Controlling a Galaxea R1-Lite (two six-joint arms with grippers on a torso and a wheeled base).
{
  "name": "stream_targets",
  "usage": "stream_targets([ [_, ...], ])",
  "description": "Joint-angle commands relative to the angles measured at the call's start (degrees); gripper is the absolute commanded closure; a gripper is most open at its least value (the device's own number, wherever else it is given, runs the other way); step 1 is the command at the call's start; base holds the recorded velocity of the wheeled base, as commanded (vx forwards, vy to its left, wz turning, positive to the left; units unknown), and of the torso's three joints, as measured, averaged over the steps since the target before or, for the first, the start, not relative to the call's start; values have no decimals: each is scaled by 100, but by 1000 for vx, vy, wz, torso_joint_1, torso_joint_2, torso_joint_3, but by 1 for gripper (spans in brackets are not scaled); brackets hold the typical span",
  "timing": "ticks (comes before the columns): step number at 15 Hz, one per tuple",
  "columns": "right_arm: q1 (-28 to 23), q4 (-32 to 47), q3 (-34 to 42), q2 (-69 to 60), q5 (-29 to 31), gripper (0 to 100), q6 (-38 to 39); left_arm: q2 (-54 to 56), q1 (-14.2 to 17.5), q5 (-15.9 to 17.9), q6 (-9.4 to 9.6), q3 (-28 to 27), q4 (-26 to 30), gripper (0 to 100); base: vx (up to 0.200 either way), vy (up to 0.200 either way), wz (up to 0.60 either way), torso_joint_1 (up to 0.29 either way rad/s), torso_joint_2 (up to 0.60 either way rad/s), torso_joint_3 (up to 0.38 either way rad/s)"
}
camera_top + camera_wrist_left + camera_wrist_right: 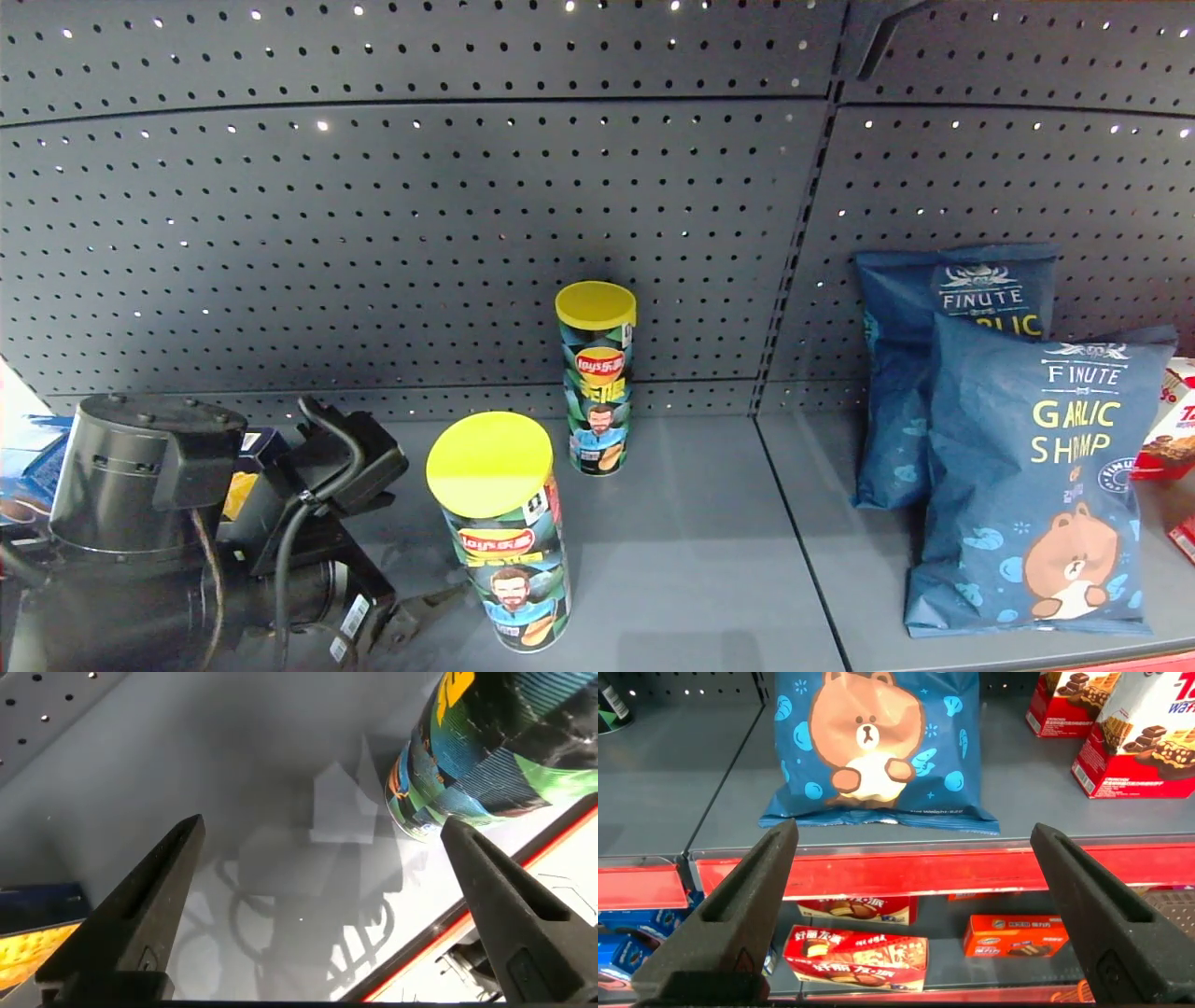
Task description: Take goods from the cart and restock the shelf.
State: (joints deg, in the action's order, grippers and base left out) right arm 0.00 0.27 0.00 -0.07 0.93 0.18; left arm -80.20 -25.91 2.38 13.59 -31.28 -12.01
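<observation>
Yellow lids top both chip cans on the grey shelf. The nearer can stands upright close to the front edge, just beside the left arm, which lies low over the shelf's left part. The left gripper hangs over bare shelf with its fingers spread wide and nothing between them. The nearer can's base sits just outside one fingertip; whether they touch I cannot tell. The right gripper is in front of the red edge strip, released and empty, facing the front blue bag, which lies at the shelf's right front. Below the strip, snack boxes sit on a lower shelf. Farther back, the second can stands upright near the perforated back panel. The rear blue bag leans behind the front one, and red boxes stand at the far right.
</observation>
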Motion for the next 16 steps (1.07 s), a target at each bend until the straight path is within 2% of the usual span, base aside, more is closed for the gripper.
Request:
stream_targets([
  [1, 0, 0, 0, 7, 4, 0, -1, -39, 33, -9, 3, -1, -3, 0, 0, 0, 0, 0, 0, 0],
  [8, 0, 0, 0, 7, 4, 0, -1, -452, -11, -88, 12, -308, -214, 0, 0, 0, 0, 0, 0, 0],
  [16, 0, 0, 0, 7, 4, 0, -1, -496, -336, -176, -6, -308, -223, 0, 0, 0, 0, 0, 0, 0],
])
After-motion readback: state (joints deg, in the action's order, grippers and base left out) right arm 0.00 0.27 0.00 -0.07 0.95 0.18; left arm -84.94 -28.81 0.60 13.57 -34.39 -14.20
